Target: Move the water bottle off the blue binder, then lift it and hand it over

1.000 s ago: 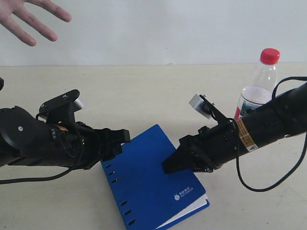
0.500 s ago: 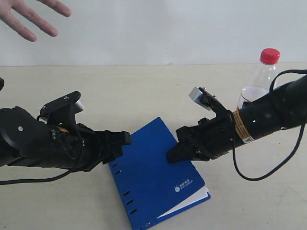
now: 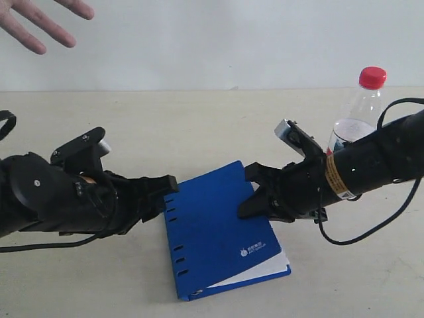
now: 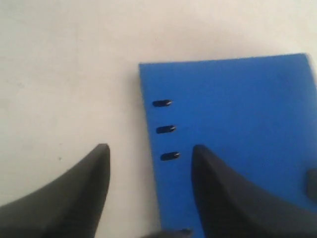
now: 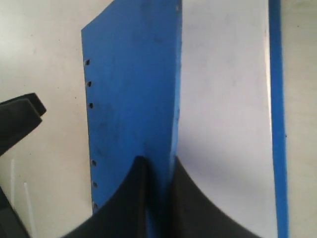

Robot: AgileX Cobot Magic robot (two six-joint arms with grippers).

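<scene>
The blue binder [image 3: 215, 232] lies flat on the table in the middle. My right gripper [image 3: 250, 195] is at its right edge, and in the right wrist view this gripper [image 5: 157, 161] is shut on the edge of the blue cover [image 5: 133, 89], beside the white pages [image 5: 223, 124]. My left gripper [image 3: 169, 185] is open at the spine side. In the left wrist view it [image 4: 148, 151] straddles the binder's [image 4: 233, 124] spine edge with its rivets. The water bottle [image 3: 358, 112] with its red cap stands upright on the table behind my right arm, off the binder.
A person's open hand [image 3: 40, 20] hovers at the top left corner. A black cable [image 3: 371, 228] loops from my right arm down to the table. Bare beige table [image 3: 199, 126] stretches behind the binder up to a white wall.
The binder has turned and slid a little to the right with my right gripper. My left gripper stayed almost still at its spine edge. The hand drifted slightly upward.
</scene>
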